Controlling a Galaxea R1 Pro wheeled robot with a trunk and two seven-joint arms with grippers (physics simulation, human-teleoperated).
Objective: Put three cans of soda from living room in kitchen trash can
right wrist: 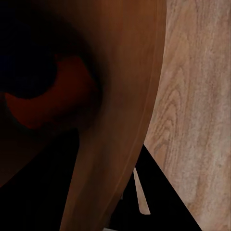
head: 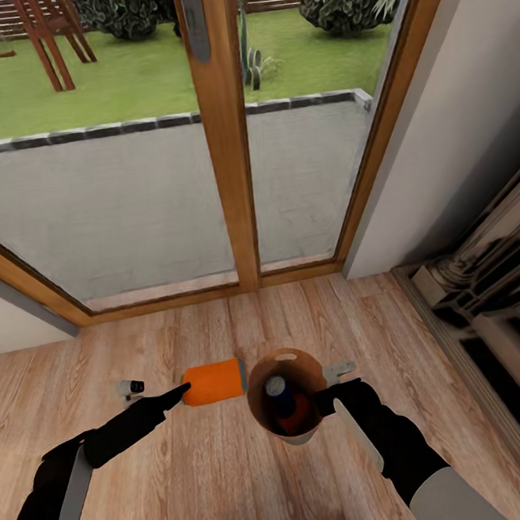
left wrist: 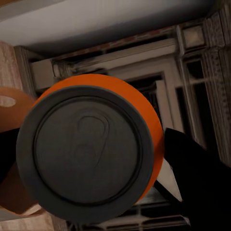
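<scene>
One orange can [head: 214, 382] lies sideways in your left gripper [head: 180, 394], clamped by one end just beside the trash can [head: 265, 420]. It should be light, rigid and slick, so keep that end hold. A blue can [head: 279, 396] and another orange one already sit inside. Your right gripper [head: 331, 399] pinches the bin's rim; cabinets [head: 494, 293] stand right, nothing blocks.
</scene>
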